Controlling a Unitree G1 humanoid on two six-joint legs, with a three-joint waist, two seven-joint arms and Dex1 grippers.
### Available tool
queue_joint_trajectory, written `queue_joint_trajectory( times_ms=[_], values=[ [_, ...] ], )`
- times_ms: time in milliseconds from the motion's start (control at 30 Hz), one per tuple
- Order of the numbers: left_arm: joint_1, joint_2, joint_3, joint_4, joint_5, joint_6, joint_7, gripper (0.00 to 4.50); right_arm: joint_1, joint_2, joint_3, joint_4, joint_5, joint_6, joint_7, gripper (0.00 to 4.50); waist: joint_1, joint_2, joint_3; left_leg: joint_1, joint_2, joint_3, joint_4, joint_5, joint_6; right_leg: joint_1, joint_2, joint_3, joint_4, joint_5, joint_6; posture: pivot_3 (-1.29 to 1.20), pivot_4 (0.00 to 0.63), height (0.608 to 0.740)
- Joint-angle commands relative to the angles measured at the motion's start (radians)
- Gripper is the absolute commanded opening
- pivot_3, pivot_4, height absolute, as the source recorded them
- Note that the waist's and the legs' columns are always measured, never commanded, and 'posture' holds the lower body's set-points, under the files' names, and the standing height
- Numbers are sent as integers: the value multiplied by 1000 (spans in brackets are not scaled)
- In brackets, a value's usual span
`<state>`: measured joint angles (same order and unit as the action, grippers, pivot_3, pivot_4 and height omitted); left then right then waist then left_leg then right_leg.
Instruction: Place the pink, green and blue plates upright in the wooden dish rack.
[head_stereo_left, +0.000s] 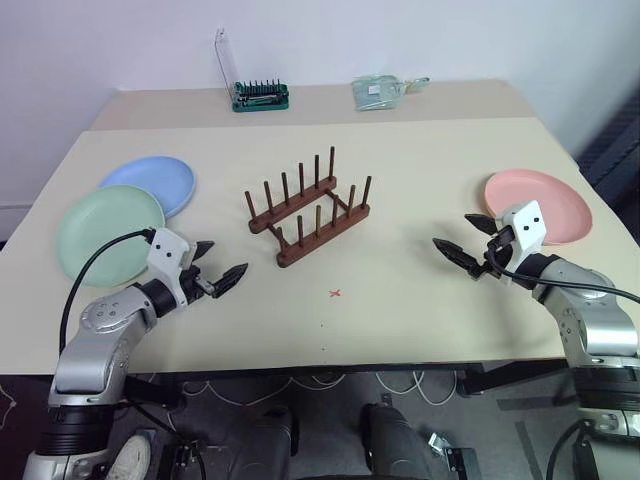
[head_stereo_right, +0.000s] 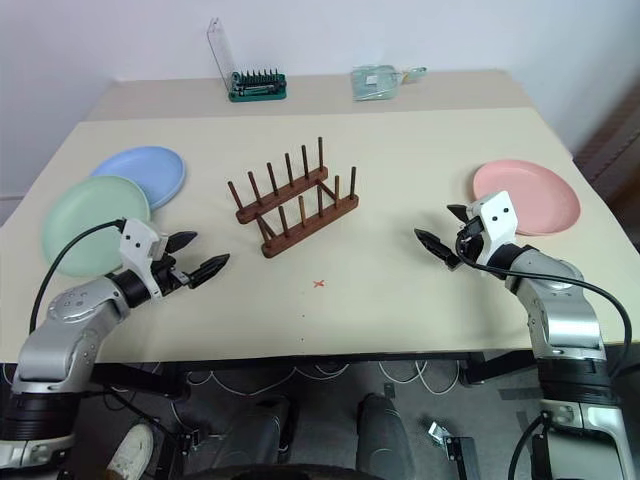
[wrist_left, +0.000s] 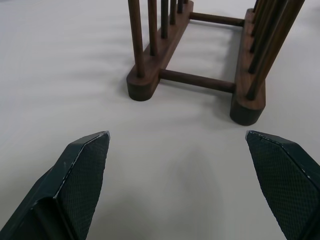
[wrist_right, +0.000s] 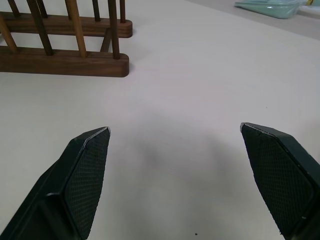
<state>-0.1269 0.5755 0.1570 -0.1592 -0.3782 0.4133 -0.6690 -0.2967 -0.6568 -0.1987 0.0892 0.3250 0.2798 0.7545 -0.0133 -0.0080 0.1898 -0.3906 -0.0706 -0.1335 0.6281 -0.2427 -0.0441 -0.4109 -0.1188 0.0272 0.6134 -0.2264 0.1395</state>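
**Rack empty, all three plates flat — both pincers spread, nothing held**

Tabletop (head_stereo_left: 400, 190) carries everything. Green plate (head_stereo_left: 108, 235) and blue plate (head_stereo_left: 150, 183) lie flat at the left edge, overlapping, just behind the left pincer (head_stereo_left: 218, 272). Pink plate (head_stereo_left: 540, 205) lies flat at the right, just beside and behind the right pincer (head_stereo_left: 466, 243) — probably the easiest first grab. Wooden dish rack (head_stereo_left: 309, 214) sits mid-table between the arms, long axis diagonal, near-left to far-right, pegs upright. Both pincers point inward at the rack, away from their plates.
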Motion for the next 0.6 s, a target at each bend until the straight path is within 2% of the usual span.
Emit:
queue_joint_trajectory(
  times_ms=[33,267,600],
  values=[
    [1,-5,-21,-36,16,-7,7,4500,-19,-16,-12,-18,-9,-14,-6,4277,0,0,0,0,0,0,0,0,0,0,0,0,0,0,0,0,150,740],
    [23,-7,-58,-90,22,17,9,4500,-37,6,14,-18,-32,-16,-28,4277,-2,0,0,0,0,0,0,0,0,0,0,0,0,0,0,0,150,740],
    [-2,3,-145,-38,26,16,-93,4500,100,72,60,-211,-28,29,-89,4277,1,0,0,0,0,0,0,0,0,0,0,0,0,0,0,0,150,740]
  ],
)
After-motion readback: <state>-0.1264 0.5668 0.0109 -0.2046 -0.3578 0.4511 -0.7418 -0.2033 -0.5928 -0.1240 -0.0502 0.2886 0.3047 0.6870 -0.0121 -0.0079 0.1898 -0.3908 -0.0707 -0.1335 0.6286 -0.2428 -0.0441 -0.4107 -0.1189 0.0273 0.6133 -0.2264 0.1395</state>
